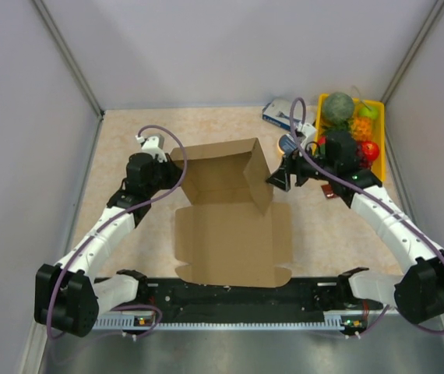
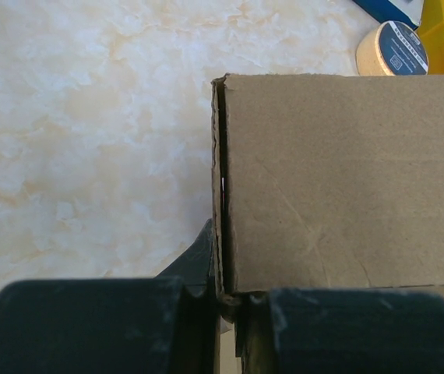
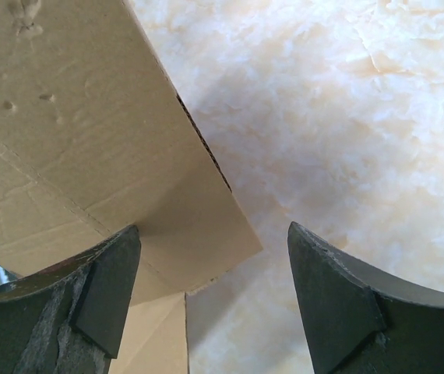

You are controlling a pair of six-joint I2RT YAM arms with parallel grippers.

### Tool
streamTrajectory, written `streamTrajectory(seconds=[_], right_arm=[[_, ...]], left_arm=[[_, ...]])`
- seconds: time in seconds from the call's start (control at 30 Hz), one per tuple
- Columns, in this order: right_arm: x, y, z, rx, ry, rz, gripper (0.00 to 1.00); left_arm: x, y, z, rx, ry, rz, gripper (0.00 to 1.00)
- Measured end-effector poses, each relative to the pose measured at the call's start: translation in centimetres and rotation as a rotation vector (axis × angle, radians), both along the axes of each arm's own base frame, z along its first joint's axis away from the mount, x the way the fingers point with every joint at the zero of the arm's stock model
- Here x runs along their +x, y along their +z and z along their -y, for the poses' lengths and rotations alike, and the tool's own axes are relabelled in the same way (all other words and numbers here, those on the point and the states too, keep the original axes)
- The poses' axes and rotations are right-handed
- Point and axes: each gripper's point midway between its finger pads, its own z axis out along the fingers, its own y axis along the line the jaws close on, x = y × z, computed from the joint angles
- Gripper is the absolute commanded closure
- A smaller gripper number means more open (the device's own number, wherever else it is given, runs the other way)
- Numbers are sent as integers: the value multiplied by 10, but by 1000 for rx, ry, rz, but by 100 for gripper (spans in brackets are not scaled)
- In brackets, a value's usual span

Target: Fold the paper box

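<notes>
The paper box [image 1: 230, 241] is a brown cardboard blank lying open in mid-table, its back wall [image 1: 220, 167] and right side flap raised. My left gripper [image 1: 177, 167] is shut on the left vertical edge of that raised wall. In the left wrist view the box edge [image 2: 220, 195] runs straight down into the left gripper [image 2: 230, 300]. At the box's right side my right gripper [image 1: 278, 178] stands open. In the right wrist view a corner of the paper box's flap [image 3: 128, 140] reaches in between the right gripper's [image 3: 213, 230] fingers, close to the right finger.
A yellow tray [image 1: 378, 109] of fruit stands at the back right, behind the right arm. A blue-and-white carton [image 1: 278, 115] and a tape roll [image 1: 287, 144] lie beside it; the tape roll [image 2: 393, 48] also shows beyond the box. Grey walls enclose the table.
</notes>
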Motion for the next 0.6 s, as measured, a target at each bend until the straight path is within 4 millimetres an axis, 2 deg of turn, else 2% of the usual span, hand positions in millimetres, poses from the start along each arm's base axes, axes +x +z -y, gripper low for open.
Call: streamTrajectory(seconds=[0.03,0.1,0.2,0.37,0.6], right_arm=[[1,-1,0,-9,-5,9,24],[-3,-2,-12,-36,13,46,24],[-17,-1,-29,-65,43,105,24],[-15,6,-30,-90,-17,186,24],[-13,-2,-37,-164,-137,310,27]], left_arm=[[0,0,0,-1,-1,1,100],[0,0,0,-2,-1,1,100],[0,0,0,-3,-1,1,100],[0,0,-1,-3,-1,-1,100],[-3,5,-9,13,42,16,100]])
